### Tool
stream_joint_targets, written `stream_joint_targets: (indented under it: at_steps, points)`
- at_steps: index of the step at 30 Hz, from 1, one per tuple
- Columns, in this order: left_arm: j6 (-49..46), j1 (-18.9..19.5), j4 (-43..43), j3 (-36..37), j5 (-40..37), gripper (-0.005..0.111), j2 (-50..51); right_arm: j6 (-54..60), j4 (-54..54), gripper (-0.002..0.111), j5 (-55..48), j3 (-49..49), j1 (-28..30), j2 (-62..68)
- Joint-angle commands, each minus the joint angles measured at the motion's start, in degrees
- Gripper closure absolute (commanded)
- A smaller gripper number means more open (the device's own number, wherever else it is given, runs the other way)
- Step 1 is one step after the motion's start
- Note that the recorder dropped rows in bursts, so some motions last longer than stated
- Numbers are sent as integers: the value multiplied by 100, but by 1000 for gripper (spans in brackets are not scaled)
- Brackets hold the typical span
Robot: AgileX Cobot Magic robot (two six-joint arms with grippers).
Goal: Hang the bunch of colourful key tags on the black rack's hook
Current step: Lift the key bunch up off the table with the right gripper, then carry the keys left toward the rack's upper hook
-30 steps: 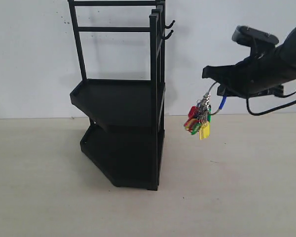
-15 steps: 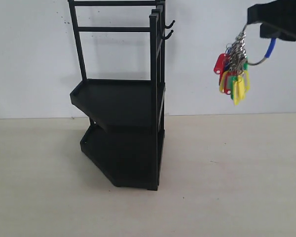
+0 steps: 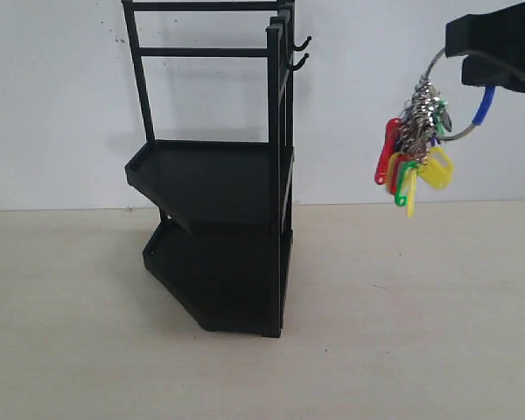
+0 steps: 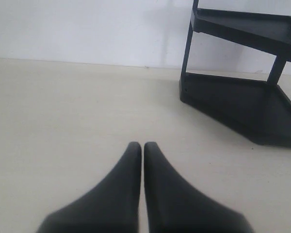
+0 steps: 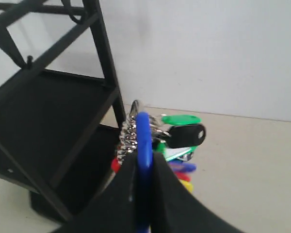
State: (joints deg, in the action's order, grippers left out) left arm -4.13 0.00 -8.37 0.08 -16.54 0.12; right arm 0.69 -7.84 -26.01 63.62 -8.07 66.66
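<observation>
Desk (image 3: 402, 350) of pale matte beige nearest, left jaws pressed together above it. Further back, the black rack (image 3: 219, 227) on it; right jaws pinching the colourful key tag bunch (image 3: 411, 153) aloft, well apart from the hook (image 3: 297, 61). Behind, plain white wall (image 3: 61, 105).

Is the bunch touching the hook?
Apart. The exterior view shows the bunch hanging well right of the hook, with bare wall between them.
</observation>
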Motion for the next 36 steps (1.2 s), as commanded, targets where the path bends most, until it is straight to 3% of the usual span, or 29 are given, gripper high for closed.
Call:
stream_joint_targets:
  at_steps: [1, 2, 4, 5, 6, 7, 9, 11, 13, 14, 16, 18, 19, 20, 21, 23, 26, 28, 29, 30, 31, 33, 34, 36]
  points:
    - [-20, -4, 28, -8, 24, 102, -12, 21, 129, 108, 239, -36, 38, 89]
    - [-20, -4, 28, -8, 24, 102, -12, -533, 81, 108, 276, -36, 93, 89]
    - [-20, -4, 28, -8, 24, 102, -12, 1151, 206, 108, 243, -36, -117, 89]
    - [-20, -4, 28, -8, 24, 102, -12, 1050, 162, 108, 352, -36, -94, 89]
    - [-20, -4, 28, -8, 24, 102, -12, -174, -171, 108, 488, -36, 38, 89]
    - [-20, -4, 28, -8, 24, 102, -12, -413, -193, 109, 533, -36, 72, 89]
    - [-20, 7, 28, -8, 24, 102, -12, 1189, 100, 109, 517, -36, -123, 103]
    - [-20, -8, 43, -8, 24, 102, -12, -37, -582, 109, 562, -36, -3, 111]
    - [-20, 3, -2, -8, 24, 102, -12, 1395, -279, 109, 461, -23, -139, 144]
    - [-20, 3, -2, -8, 24, 102, -12, 1589, -274, 109, 504, -23, -171, 144]
    - [-20, 3, -2, -8, 24, 102, -12, -112, -656, 109, 705, -23, -12, 144]
    - [-20, 3, -12, -8, 24, 102, -12, 1762, -207, 109, 699, 16, -224, 144]
    - [-20, 3, 32, -8, 24, 102, -12, 1480, -428, 109, 777, 16, -199, 144]
    - [-20, 3, 32, -8, 24, 102, -12, 443, -877, 109, 850, 16, -109, 144]
    - [-20, 0, 22, -8, 24, 102, -12, 497, -883, 109, 860, 32, -136, 159]
    - [-20, 0, 22, -8, 24, 102, -12, 2440, -412, 109, 575, 81, -358, 199]
    - [-20, 0, 22, -8, 24, 102, -12, 23, -672, 109, 845, 46, -106, 199]
    - [-20, 3, 32, -8, 24, 102, -12, 1669, 198, 109, 647, 58, -341, 199]
    - [-20, 3, 32, -8, 24, 102, -12, 985, 83, 109, 724, 58, -265, 173]
    - [-20, 0, 32, -8, 24, 102, -12, -400, -252, 109, 897, 58, -90, 143]
    - [-20, 0, 21, -8, 24, 102, -12, -913, -389, 109, 973, 58, -40, 146]
    - [-20, 0, 21, -8, 24, 102, -12, 972, -210, 109, 873, 67, -346, 146]
    - [-20, -8, 21, -8, 24, 102, -12, 1311, -289, 109, 874, 54, -397, 146]
    - [-20, -8, 21, -8, 24, 102, -12, -375, -825, 109, 1087, 39, -203, 146]
